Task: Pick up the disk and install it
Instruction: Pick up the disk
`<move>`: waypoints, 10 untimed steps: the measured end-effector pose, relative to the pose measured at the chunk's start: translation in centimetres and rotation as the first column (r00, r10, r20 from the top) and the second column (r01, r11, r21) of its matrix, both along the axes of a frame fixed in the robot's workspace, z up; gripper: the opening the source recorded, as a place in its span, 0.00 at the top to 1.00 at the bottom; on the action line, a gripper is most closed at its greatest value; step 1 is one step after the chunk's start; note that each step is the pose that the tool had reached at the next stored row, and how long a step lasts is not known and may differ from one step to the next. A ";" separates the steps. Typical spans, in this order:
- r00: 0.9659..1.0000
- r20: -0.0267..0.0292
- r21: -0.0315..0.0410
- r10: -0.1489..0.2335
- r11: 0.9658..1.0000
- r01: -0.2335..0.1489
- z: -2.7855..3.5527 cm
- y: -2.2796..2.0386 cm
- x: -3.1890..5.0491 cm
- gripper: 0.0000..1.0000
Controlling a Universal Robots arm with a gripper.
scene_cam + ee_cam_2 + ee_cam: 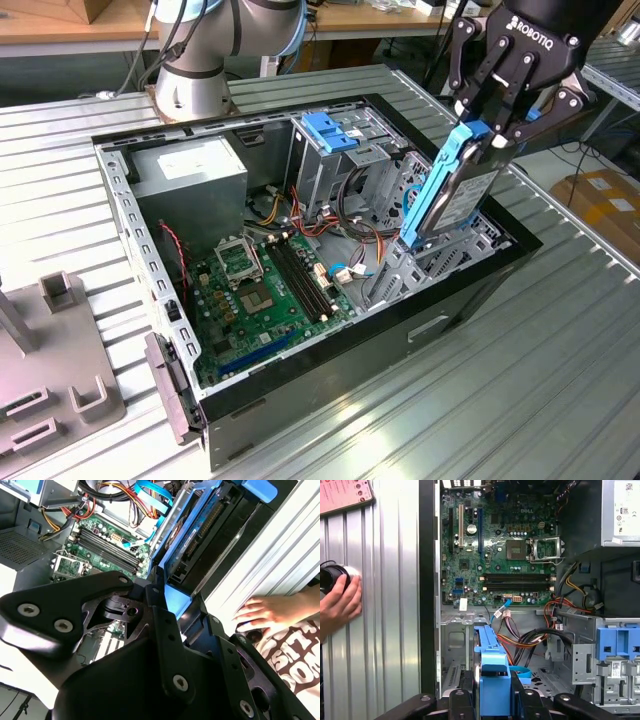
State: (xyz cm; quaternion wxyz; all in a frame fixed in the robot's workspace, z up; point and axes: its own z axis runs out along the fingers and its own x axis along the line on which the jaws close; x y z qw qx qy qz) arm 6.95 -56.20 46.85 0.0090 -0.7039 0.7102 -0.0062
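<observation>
Ribbed silver metal bench (560,380) carries an open black desktop computer case (470,290). Over the case's edge, the grey-metal disk in its bright blue plastic bracket (462,195) hangs steeply tilted, its top end clamped between the black tool's (487,135) fingers. Beside the case, a person's hand (340,602) lies on the bench.

Above the motherboard (262,290) the open case (330,370) is unobstructed. Around the disk (462,200) clamped in the gripper (482,135), the blue-topped drive cage (335,135), cables (362,240) and case wall crowd close. A hand (337,602) rests on the worktop (560,380) just outside.
</observation>
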 end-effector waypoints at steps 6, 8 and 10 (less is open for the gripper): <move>1.000 0.000 0.000 0.007 1.000 -0.007 -0.18 0.00 0.00 0.63; 1.000 0.000 0.000 0.011 1.000 -0.011 -0.33 0.00 0.00 0.63; 1.000 0.000 0.000 0.012 1.000 -0.012 -0.34 0.00 0.00 0.63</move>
